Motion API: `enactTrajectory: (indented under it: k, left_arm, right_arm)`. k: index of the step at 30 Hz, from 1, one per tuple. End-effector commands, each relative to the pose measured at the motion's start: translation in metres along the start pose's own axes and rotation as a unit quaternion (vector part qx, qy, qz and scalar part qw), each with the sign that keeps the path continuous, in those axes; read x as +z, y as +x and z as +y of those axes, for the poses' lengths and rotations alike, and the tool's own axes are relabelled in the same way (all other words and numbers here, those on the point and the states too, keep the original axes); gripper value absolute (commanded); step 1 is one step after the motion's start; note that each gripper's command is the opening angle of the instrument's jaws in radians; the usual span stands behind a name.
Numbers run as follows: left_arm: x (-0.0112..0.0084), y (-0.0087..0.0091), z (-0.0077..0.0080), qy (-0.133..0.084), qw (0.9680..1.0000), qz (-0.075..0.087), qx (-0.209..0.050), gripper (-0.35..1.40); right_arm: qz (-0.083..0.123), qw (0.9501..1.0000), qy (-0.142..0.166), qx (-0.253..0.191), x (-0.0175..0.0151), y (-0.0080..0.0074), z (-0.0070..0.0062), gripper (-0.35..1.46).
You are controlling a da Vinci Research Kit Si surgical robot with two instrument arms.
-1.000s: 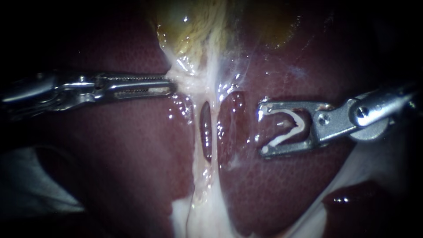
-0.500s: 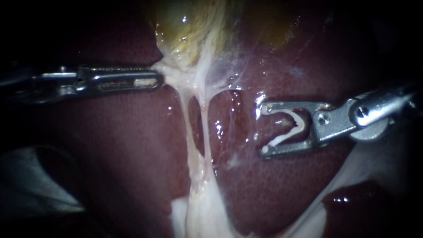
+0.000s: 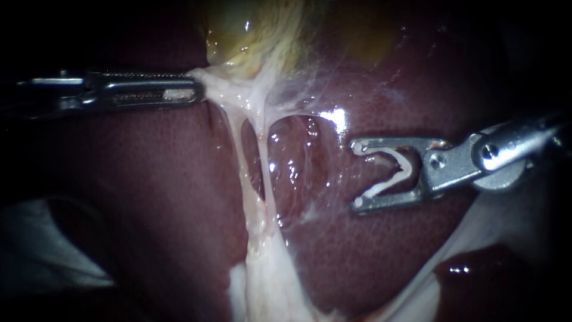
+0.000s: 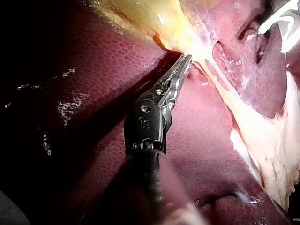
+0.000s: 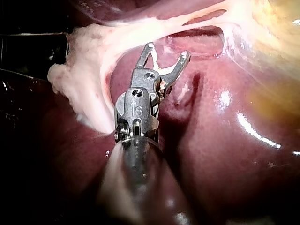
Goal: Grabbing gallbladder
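1. Only the endoscope view shows both instruments whole. The left instrument (image 3: 193, 93) comes in level from the left and the right instrument (image 3: 357, 175) from the right. They are well apart, with two pale strands (image 3: 253, 173) stretched taut down from the left jaws over the dark red liver (image 3: 149, 197).
2. The left jaws are closed narrow on pale tissue at the narrow end of the gallbladder (image 3: 256, 30). This grip is seen more closely in the left wrist view, where the tip of the left instrument (image 4: 185, 62) is pressed into the pale yellow neck below the gallbladder (image 4: 136, 16).
3. The right jaws are held wide apart and no tissue is gripped. A white clip (image 3: 390, 173) is seen in the gap in the endoscope view. In the right wrist view the right instrument (image 5: 167, 51) is shown over the liver (image 5: 225, 140), just short of the strands (image 5: 122, 37).
4. Yellow gallbladder (image 5: 276, 23) is also seen in the right wrist view, ahead of the jaws and to one side.
5. The gallbladder lies at the top of the endoscope view, partly cut off by the edge. Its long axis runs roughly top to bottom, and its narrow end is pointed down and left toward the left jaws.
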Motion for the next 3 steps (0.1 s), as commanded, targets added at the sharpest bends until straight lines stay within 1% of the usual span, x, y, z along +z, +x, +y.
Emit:
enactTrajectory:
  k: [1,3]
  left_arm:
    - [0.0001,0.0,0.0,0.001,1.0,0.0,0.0,-0.35]
    - [0.0004,-0.0002,0.0001,0.002,1.0,0.001,0.001,-0.35]
  right_arm:
    - [0.0,1.0,0.0,0.0,0.0,0.0,0.0,0.5]
    - [0.0,1.0,0.0,0.0,0.0,0.0,0.0,0.5]
